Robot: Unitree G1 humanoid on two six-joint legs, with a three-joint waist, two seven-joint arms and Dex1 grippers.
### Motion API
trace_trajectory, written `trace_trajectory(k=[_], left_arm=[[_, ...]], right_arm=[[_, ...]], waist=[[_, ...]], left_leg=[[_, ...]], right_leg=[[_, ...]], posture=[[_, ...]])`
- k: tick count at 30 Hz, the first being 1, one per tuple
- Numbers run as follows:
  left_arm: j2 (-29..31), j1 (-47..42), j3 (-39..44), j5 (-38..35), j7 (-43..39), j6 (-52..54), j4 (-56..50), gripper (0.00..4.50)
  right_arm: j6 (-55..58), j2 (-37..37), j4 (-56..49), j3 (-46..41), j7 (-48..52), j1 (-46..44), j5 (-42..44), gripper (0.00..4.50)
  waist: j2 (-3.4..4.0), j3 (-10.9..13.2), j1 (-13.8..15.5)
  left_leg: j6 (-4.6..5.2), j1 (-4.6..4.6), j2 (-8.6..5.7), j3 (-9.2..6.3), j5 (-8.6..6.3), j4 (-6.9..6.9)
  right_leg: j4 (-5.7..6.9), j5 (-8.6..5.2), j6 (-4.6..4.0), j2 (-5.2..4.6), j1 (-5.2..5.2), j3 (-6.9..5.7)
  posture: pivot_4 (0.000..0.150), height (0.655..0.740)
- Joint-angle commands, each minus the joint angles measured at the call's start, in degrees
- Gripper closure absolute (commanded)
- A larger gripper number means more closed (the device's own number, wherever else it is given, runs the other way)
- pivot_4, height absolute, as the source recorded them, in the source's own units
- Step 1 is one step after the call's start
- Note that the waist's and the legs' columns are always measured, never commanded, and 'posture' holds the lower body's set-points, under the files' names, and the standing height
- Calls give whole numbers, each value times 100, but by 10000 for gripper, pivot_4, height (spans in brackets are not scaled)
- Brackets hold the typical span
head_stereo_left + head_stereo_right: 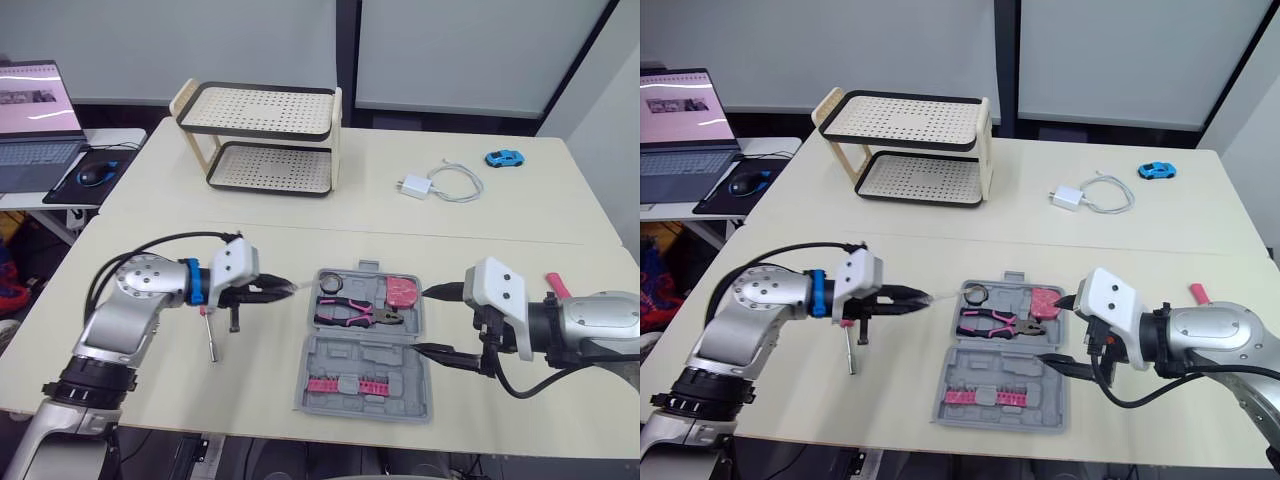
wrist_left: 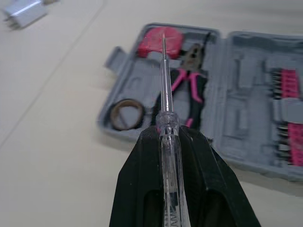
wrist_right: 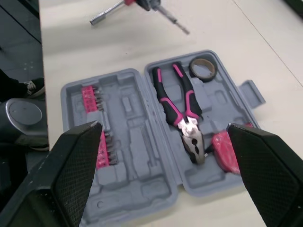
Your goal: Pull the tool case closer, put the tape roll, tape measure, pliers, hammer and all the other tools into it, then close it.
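The grey tool case (image 1: pixel 372 362) lies open near the table's front edge. Its far half holds a tape roll (image 1: pixel 331 281), pink-handled pliers (image 1: pixel 355 317) and a pink tape measure (image 1: pixel 403 292). Pink bits (image 1: pixel 345 384) line the near half. My left gripper (image 1: pixel 268 291) hovers just left of the case, shut on a clear-handled screwdriver (image 2: pixel 163 85) whose tip points over the case. A nut driver (image 1: pixel 210 335) lies on the table below that arm. My right gripper (image 1: pixel 440 322) stands open at the case's right side, holding nothing.
A two-tier rack (image 1: pixel 265 135) stands at the back. A white charger with cable (image 1: pixel 415 186) and a blue toy car (image 1: pixel 505 158) lie back right. A pink object (image 1: pixel 556 285) shows behind my right arm. A laptop (image 1: pixel 35 120) sits on a side desk.
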Motion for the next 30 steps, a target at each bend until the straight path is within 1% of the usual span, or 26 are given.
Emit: trace_trajectory(k=[1, 7, 12, 15, 18, 22, 30], left_arm=[[-102, -277, -573, 229, -229, 211, -449, 42762], [-424, -447, -1357, 770, -13, 656, -784, 42762], [-603, -516, -1743, 1256, 261, 971, -840, 42762], [-650, -503, -1932, 1472, 398, 1371, -931, 42762], [-653, -477, -2070, 1603, 439, 1562, -1050, 42762], [-843, -437, -2164, 1672, 660, 1882, -1197, 42762], [-1035, -429, -2316, 1719, 818, 2048, -1259, 42762]], right_arm=[[38, -192, -243, -335, 68, 200, 105, 0], [82, -343, -328, -385, -42, 492, 18, 0], [50, -386, -351, -401, -104, 665, -40, 0], [6, -378, -343, -396, -113, 739, -108, 0], [-40, -366, -332, -386, -90, 796, -180, 0], [-98, -334, -331, -335, -100, 855, -257, 0], [-122, -316, -365, -304, -140, 914, -282, 0]], waist=[[0, 0, 5], [-1, 0, -4], [-1, 1, 5], [-2, 1, 5], [-2, 1, 6], [-2, 1, 14], [-2, 1, 12]], left_leg=[[0, 0, 1, 0, 0, 0], [1, 3, -1, 4, 1, 3], [1, 4, -2, 1, 2, 5], [2, 5, -2, 0, 2, 5], [2, 4, -2, 0, 2, 5], [1, 4, -2, 0, 2, 6], [1, 5, -2, -1, 2, 7]], right_leg=[[1, 0, 0, 1, 0, 0], [2, 0, 0, 1, 4, 6], [4, 0, 0, 1, 8, 4], [4, 0, 0, 1, 8, 3], [4, 0, 0, 1, 8, 3], [4, 0, 0, 1, 10, 3], [5, 0, 0, 1, 11, 3]], posture=[[1500, 7350], [1500, 7350], [1500, 7350], [1500, 7350], [1500, 7350], [1500, 7350], [1500, 7350]])
